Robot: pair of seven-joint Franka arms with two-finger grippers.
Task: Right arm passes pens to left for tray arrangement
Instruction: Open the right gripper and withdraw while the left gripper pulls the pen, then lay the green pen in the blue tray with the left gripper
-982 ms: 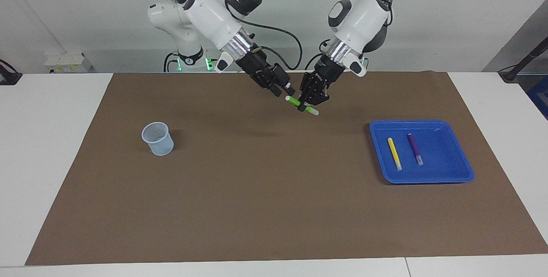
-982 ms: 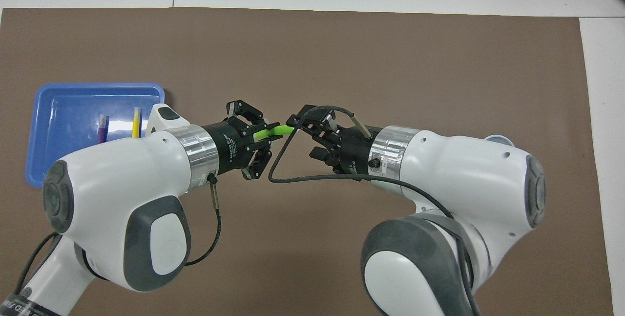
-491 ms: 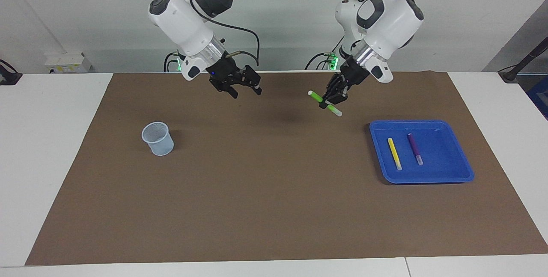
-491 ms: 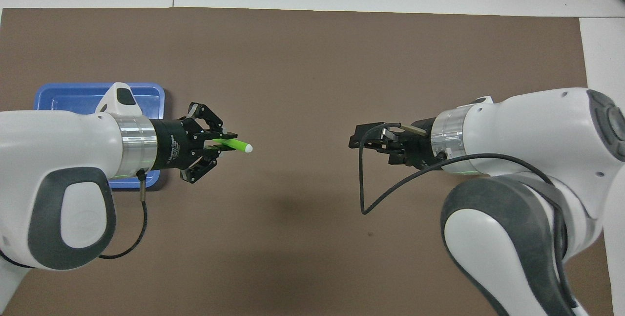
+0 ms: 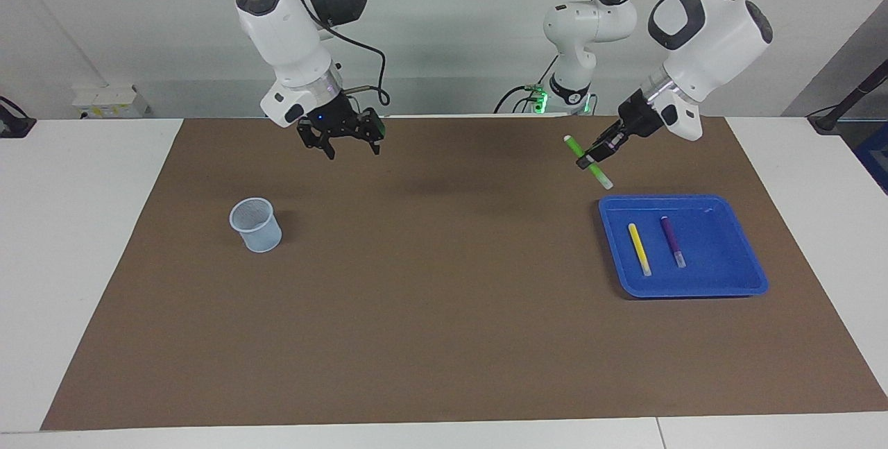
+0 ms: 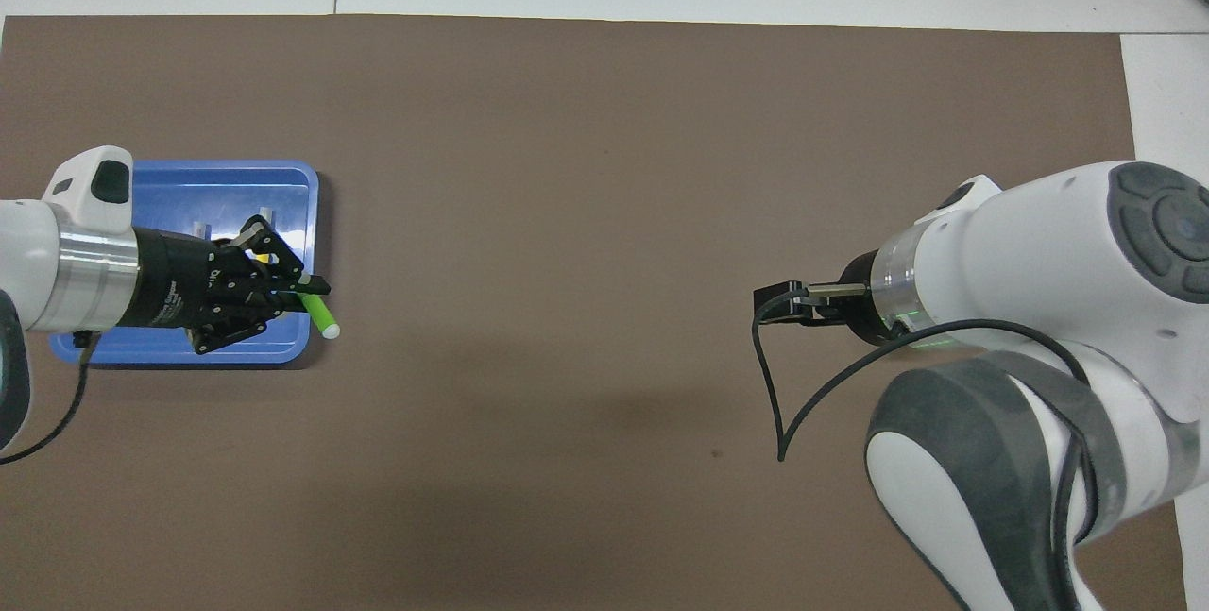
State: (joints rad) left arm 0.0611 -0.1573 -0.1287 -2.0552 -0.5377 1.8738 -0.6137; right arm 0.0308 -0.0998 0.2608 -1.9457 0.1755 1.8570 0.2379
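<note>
Done so far: I count two pens lying flat in the blue tray [image 5: 753, 275], the yellow pen [image 5: 639, 248] and the purple pen [image 5: 672, 241], side by side but apart, roughly parallel.
Tray: it sits on the brown mat [image 5: 444, 338] toward the left arm's end of the tabletop, about midway between the mat's robot-side edge and its opposite edge.
In hand: my left gripper [image 5: 600, 150] is pinched on the green pen [image 5: 587, 162], gripping near its middle; the pen is tilted and up in the air over the mat, just off the tray's corner that lies closest to the robots and the table's middle.
Right gripper: the right gripper [image 5: 343, 142] has its fingers spread and carries nothing; it hangs over the mat near its robot-side edge, above the area around the mesh cup [image 5: 256, 225], and is still moving.
Cup: I see no pens in it.
Left to do: I judge only the green pen remains; it needs carrying over the tray, lowering beside the other two, and letting go.
</note>
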